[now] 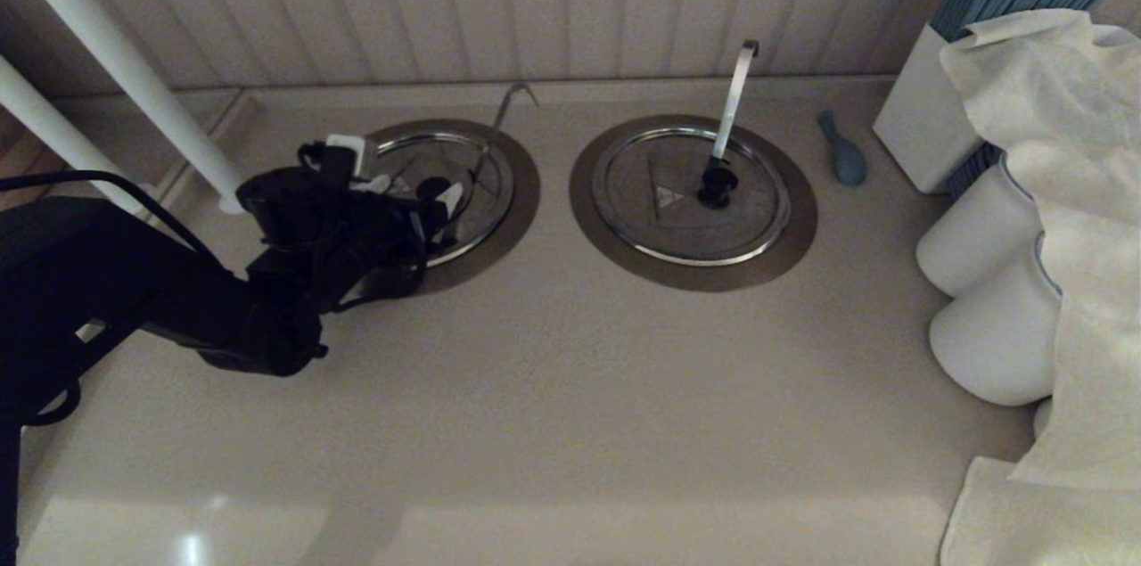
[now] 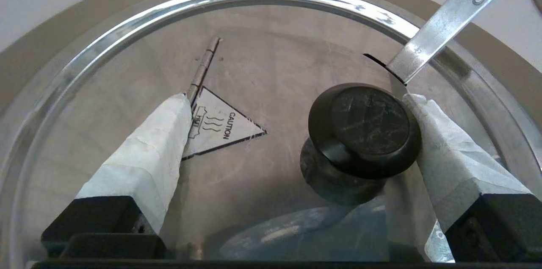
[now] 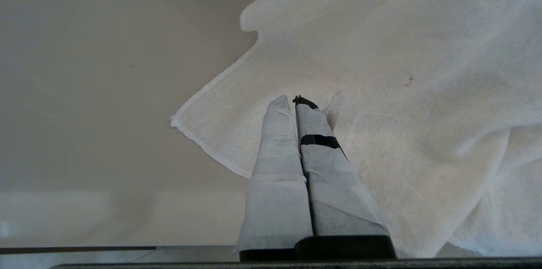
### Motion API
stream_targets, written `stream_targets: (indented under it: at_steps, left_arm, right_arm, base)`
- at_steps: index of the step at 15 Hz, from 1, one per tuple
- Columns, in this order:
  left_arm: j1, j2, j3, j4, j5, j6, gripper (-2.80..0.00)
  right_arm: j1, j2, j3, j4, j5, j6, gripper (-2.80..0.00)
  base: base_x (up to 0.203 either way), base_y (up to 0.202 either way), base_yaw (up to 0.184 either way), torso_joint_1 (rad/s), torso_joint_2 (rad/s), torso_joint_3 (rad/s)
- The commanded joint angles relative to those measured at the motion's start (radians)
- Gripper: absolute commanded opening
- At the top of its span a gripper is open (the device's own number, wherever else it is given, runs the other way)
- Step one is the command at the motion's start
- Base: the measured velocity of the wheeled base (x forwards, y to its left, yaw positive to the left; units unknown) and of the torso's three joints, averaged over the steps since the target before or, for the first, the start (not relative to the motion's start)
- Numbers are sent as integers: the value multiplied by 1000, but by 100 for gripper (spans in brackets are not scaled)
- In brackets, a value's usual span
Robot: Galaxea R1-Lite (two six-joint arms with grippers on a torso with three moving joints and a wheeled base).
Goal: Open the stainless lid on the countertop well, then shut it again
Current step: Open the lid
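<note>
head view, hidden: left arm is covering the near-left part of the stainless lid (image 1: 463, 183) and the countertop well (image 1: 521, 192); right arm is not showing here.
head view, lid: lying flat in the well's collar on the left of the table (image 1: 553, 388), thin grey hooked handle (image 1: 508, 116) rising at its far edge.
head view, arm: left gripper (image 1: 419, 192) is reaching in low from the left, sitting over the lid's black knob (image 1: 434, 188).
head view, rest: twin lid (image 1: 691, 200) with broad bright handle is sitting to the right, well apart; white cloth (image 1: 1061, 192) is draping over things at the right edge.
left wrist view, gripper: jaws are standing wide apart, knob (image 2: 364, 129) between them; one taped fingertip (image 2: 423, 108) is touching the knob's side, the other (image 2: 169, 116) is well off it, partly covering the caution triangle (image 2: 224, 127).
left wrist view, cut off: handle (image 2: 444, 19) running out of frame; lid rim only partly in view.
right wrist view, gripper: right gripper (image 3: 294, 103) is pressed closed on nothing, hanging above the cloth (image 3: 402, 91) and bare table (image 3: 106, 91).
</note>
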Motion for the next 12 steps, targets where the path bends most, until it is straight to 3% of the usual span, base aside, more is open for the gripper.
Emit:
stream_targets:
  at_steps: [1,12]
  left_arm:
    - [9,0,-8,-9,2,0,0]
    - [18,-51,-10,-12,3,-5,0]
  right_arm:
    - [0,0,0,0,0,0,-280]
    - [0,0,0,0,0,0,-280]
  base:
    - [0,0,0,0,0,0]
    - [0,0,0,0,0,0]
